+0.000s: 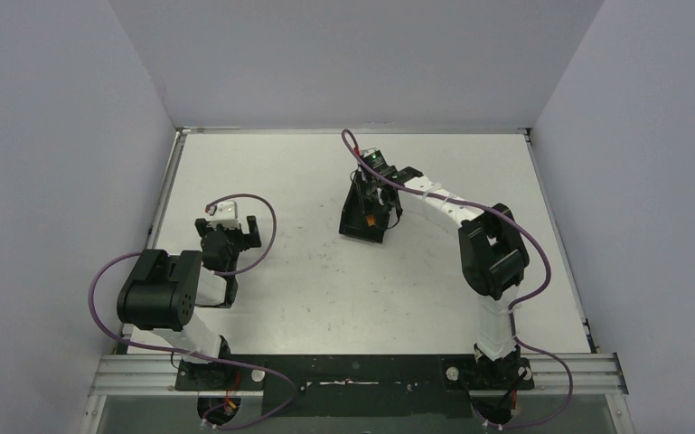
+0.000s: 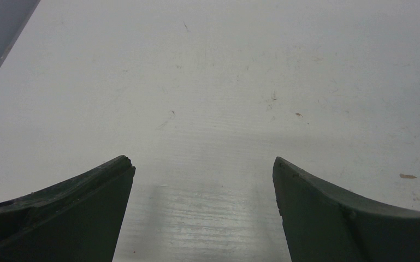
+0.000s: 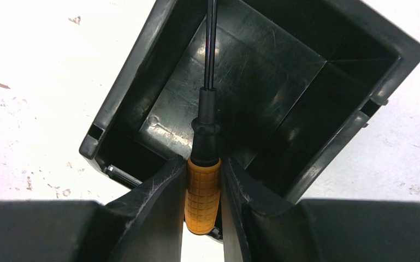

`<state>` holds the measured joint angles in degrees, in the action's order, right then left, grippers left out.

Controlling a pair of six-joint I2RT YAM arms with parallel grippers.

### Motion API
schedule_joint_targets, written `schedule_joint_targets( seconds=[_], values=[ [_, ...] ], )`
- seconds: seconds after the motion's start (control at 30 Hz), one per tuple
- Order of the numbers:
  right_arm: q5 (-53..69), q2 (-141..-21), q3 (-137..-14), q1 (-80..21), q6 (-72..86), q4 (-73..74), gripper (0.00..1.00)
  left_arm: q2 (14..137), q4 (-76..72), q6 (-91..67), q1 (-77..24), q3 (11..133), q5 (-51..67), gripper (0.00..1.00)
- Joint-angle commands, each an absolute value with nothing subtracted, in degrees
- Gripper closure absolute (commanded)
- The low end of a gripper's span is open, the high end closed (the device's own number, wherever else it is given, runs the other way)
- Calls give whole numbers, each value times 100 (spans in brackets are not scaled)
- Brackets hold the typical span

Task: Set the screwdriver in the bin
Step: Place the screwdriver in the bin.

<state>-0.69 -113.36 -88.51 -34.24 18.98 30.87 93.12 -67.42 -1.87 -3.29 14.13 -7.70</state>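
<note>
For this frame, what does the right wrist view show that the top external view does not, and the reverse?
Right wrist only: the right gripper shut on the screwdriver by its orange handle, with the shaft pointing into the bin. Top external only: the left gripper, open, well left of the bin. Both: right gripper over the bin, with orange showing.

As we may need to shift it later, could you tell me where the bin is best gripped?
Probably by its rim: the bin is open-topped with thin walls, so come from above and pinch one wall, one finger inside, one outside, choosing a wall clear of the screwdriver that the right claw holds pointing into it.
</note>
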Motion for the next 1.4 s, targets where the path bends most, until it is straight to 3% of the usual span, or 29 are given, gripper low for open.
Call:
schedule_joint_targets(
  seconds=[0.0, 0.53, 0.93, 1.37],
  values=[
    [-185, -11151, -8783, -3479, 1860, 2780, 84, 9220, -6947, -176, -334, 1450, -800, 3],
    [-283, -11272, -8780, -3480, 1854, 2780, 76, 9220, -6950, -177, -334, 1450, -800, 3],
    [-352, -11309, -8834, -3475, 1880, 2795, 63, 9221, -6948, -181, -334, 1450, -800, 3],
    [-369, -11303, -9028, -3520, 1900, 2817, 62, 9225, -6948, -177, -334, 1450, -800, 3]
  ],
)
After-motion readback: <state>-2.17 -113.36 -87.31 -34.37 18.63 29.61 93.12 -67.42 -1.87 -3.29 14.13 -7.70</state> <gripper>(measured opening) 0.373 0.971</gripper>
